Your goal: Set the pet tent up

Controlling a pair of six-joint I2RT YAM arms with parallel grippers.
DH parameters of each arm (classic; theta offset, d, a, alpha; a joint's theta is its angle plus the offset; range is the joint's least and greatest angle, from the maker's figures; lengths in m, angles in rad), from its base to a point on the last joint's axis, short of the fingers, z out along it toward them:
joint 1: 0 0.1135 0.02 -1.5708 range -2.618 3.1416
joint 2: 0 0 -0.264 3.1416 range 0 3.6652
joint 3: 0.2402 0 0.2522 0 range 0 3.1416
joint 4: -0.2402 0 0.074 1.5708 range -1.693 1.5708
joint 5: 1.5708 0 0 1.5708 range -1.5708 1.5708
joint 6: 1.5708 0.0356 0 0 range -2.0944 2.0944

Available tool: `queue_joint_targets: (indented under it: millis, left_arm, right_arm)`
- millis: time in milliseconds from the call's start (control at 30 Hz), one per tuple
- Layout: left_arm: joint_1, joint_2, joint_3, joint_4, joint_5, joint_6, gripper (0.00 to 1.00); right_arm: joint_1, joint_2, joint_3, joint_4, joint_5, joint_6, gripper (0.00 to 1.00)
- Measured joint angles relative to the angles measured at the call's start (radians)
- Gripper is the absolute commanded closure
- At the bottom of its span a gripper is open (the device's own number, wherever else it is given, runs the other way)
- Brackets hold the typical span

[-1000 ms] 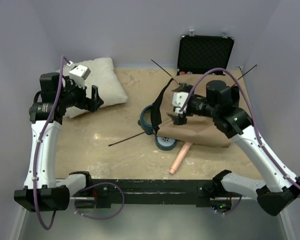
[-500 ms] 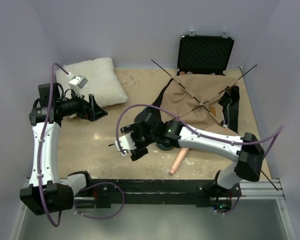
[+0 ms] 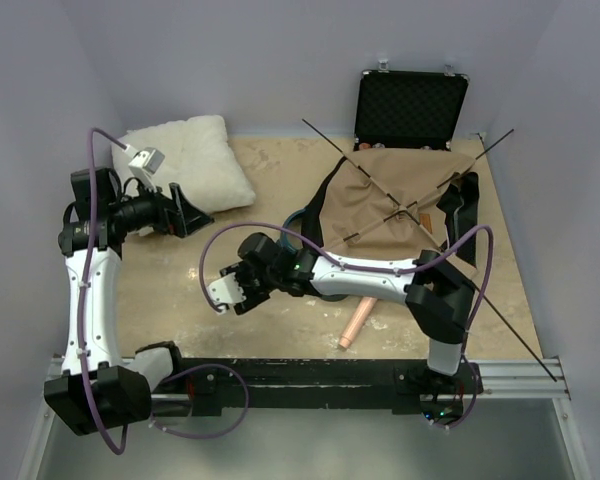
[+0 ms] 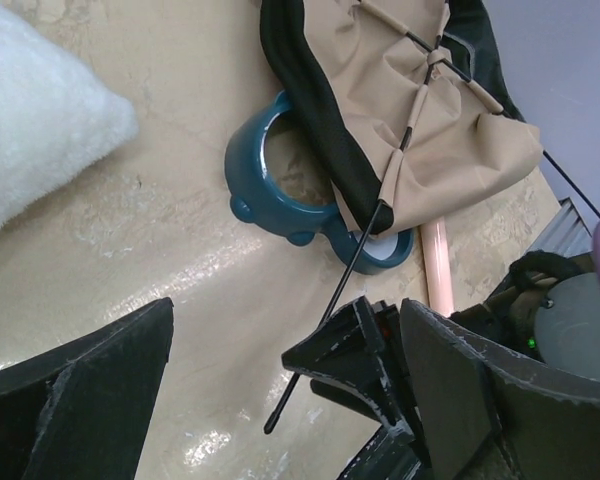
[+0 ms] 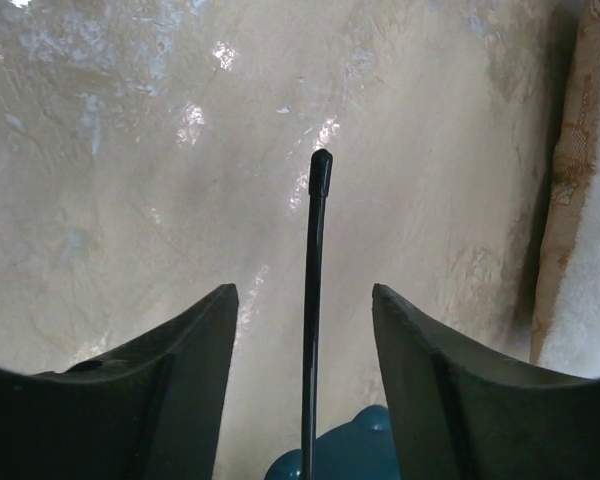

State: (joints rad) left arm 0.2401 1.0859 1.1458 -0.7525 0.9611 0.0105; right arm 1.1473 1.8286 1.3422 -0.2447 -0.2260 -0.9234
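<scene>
Tan pet tent (image 3: 400,205) lies flat just in front of the black case (image 3: 410,105). Right fingers (image 5: 420,370) sit half open around its pole (image 5: 313,300), ready to grab. Left fingers (image 4: 80,385) are wide open, empty.

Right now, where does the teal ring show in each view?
Top external: teal ring at mid-table, by the left edge of the tent, partly hidden behind the right arm.
Left wrist: upper middle, tucked under the tent's black trim.
Right wrist: a sliver at the bottom edge.
Shared landmark: the pole running past the ring.
</scene>
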Motion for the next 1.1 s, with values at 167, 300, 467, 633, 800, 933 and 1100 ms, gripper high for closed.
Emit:
queue_joint_targets:
  millis: [167, 300, 467, 633, 800, 933, 1100]
  left_arm:
    - [0.008, -0.001, 0.000, 0.050, 0.017, -0.059, 0.00]
    - [0.015, -0.003, -0.008, 0.120, 0.022, -0.135, 0.00]
    - [0.016, -0.003, -0.010, 0.192, -0.015, -0.184, 0.00]
    - [0.016, -0.003, -0.009, 0.314, -0.098, -0.207, 0.00]
    - [0.019, -0.004, 0.000, 0.426, -0.165, -0.178, 0.00]
    - [0.029, -0.018, -0.097, 0.608, -0.127, -0.211, 0.00]
    - [0.030, -0.051, -0.488, 0.960, 0.010, -0.351, 0.00]
  right_arm:
    - [0.000, 0.058, 0.006, 0.048, 0.001, -0.003, 0.65]
    - [0.000, 0.095, 0.026, 0.055, 0.001, -0.003, 1.00]
    - [0.000, 0.110, 0.084, 0.027, 0.010, 0.014, 1.00]
    - [-0.014, 0.071, 0.174, -0.019, 0.026, 0.030, 1.00]
    - [-0.056, -0.055, 0.256, -0.064, 0.026, 0.049, 1.00]
    - [-0.100, -0.160, 0.333, -0.072, 0.031, 0.056, 1.00]
    - [-0.152, -0.216, 0.449, -0.087, 0.054, 0.070, 1.00]
